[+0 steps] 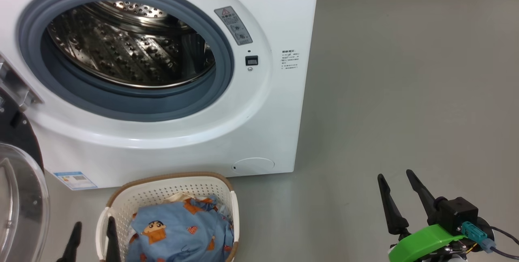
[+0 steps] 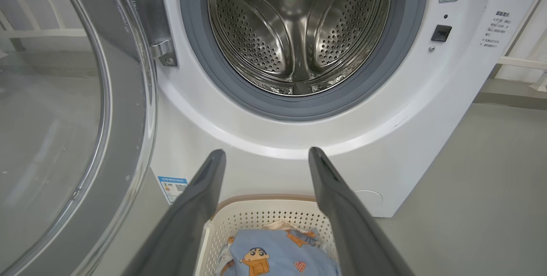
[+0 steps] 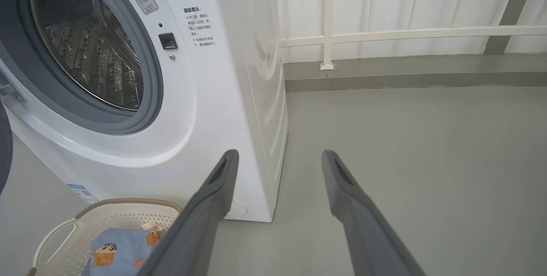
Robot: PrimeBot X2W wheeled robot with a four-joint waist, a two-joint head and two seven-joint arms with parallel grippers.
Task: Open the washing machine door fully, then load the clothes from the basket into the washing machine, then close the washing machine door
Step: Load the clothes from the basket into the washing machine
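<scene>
The white washing machine (image 1: 275,124) stands with its steel drum (image 1: 129,47) bare and its door (image 1: 20,197) swung wide open at the left; the door's glass bowl (image 2: 51,118) shows large in the left wrist view. In front sits the cream basket (image 1: 170,187) holding the light blue cartoon-print clothes (image 1: 182,229). My left gripper (image 1: 93,229) hovers open at the basket's left rim, and in its wrist view it (image 2: 265,154) points over the basket (image 2: 256,214) and clothes (image 2: 277,254). My right gripper (image 1: 395,179) is open and empty over the floor, right of the machine.
Grey floor (image 1: 405,91) spreads to the right of the machine. A white railed wall (image 3: 384,32) with a low grey kerb runs behind it. The open door's hinge (image 2: 154,24) juts at the drum's left.
</scene>
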